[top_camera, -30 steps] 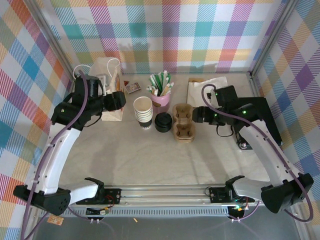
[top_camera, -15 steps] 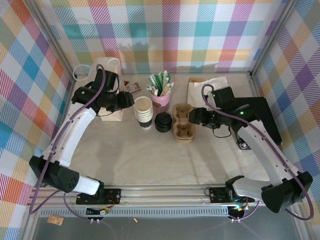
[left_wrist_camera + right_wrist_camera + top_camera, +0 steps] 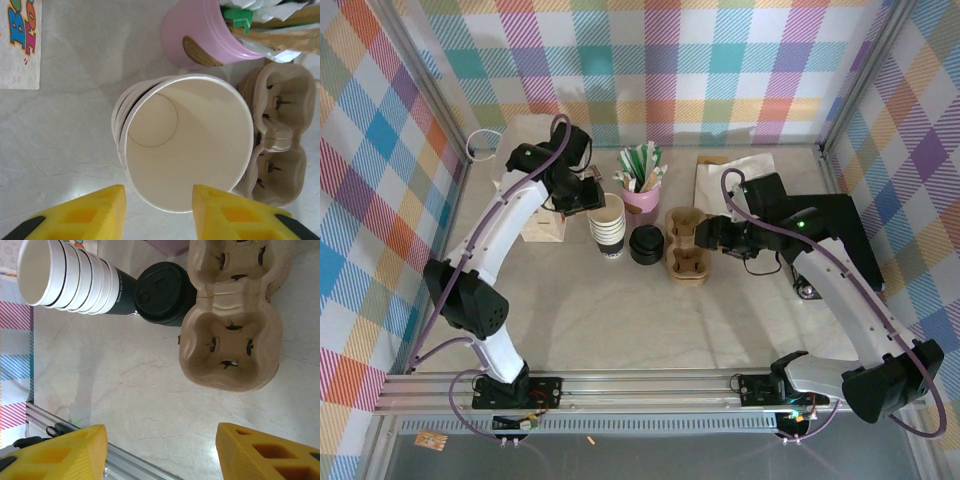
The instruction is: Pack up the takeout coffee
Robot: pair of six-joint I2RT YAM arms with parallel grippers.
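Hovering over the cup stack (image 3: pixel 608 230) left of tabletop centre, L gripper (image 3: pixel 159 200) stood released and empty at the rim of the top cup (image 3: pixel 187 150); R gripper (image 3: pixel 161 432), also released, hung beside the carrier (image 3: pixel 686 250). Step judged: cup pick-up, cup not yet lidded; next req. pinching one rim only.

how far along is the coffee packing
Done: nothing; the wells of the brown moulded-pulp cup carrier are empty. In hand: left gripper hovers open over the stack of lidless cream paper cups, right gripper open by the carrier. Left: lid a cup from the black plastic lids, load it.
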